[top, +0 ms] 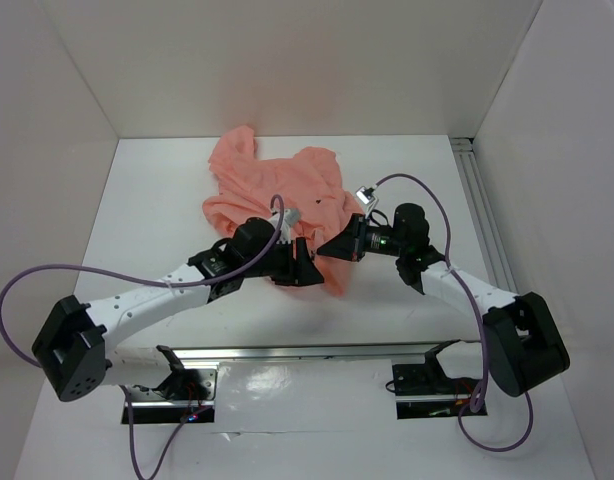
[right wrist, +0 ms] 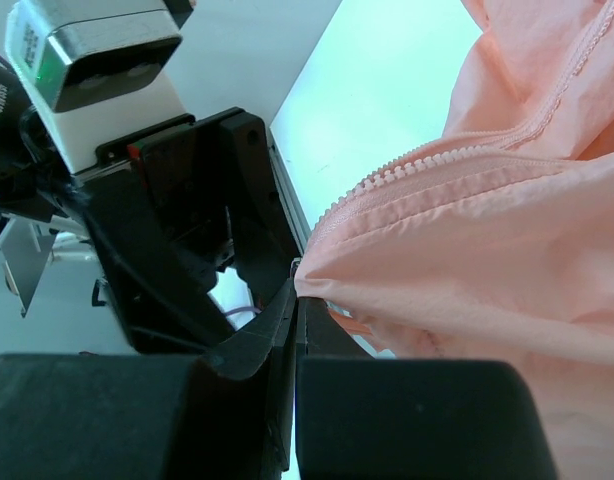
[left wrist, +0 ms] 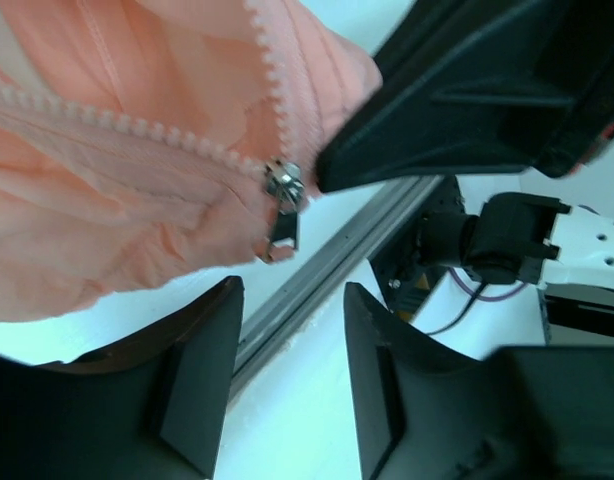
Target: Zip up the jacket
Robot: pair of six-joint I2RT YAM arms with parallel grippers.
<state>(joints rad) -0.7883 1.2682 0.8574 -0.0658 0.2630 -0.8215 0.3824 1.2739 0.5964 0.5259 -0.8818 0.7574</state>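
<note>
Bright, cyan-tinted (wrist views) — foreground seemingly soft

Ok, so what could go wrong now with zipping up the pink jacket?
The zipper pull is tiny and dangles just past the open left gripper, so it might close on nothing or catch cloth instead. The right gripper pinches only a thin edge of the jacket, and a hard tug could perhaps slip it free. The jacket is wrinkled beside the zipper teeth and might snag there.

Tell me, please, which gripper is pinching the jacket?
The right gripper: its jaws are shut on an edge of the jacket, while the left gripper hangs open near the zipper pull, holding nothing.
</note>
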